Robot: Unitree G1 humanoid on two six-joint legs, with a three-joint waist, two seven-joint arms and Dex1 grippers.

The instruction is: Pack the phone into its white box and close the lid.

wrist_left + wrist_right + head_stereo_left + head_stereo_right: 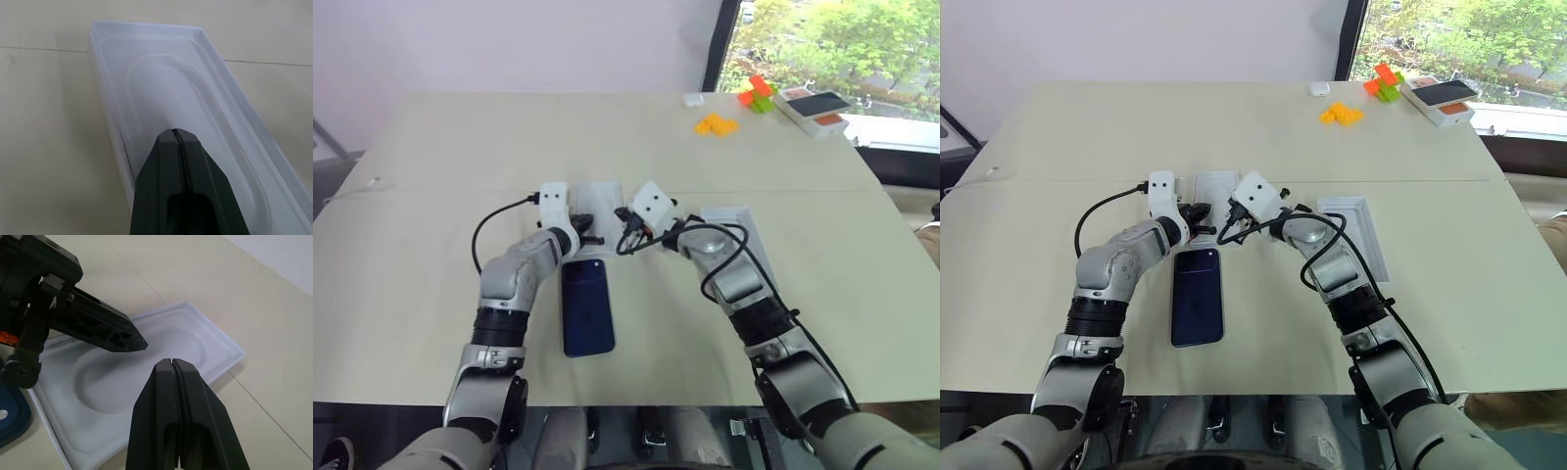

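Both pincers are pressed shut on nothing — the left gripper (178, 133) and the right gripper (172, 362) hang tip to tip over the flat white insert (146, 382) with its oval recess. The phone (1198, 296) lies flat just in front of that insert's near edge, under the left forearm, with bare table (1058, 137) on its left. The white box (1366, 220) sits open beyond the right arm — blocks (1342, 115) and a white-and-orange box (1442, 101) stand close together at the far corner.

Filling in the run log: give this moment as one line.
left gripper: shut, over white insert | right gripper: shut, over insert | phone: on table, unpacked
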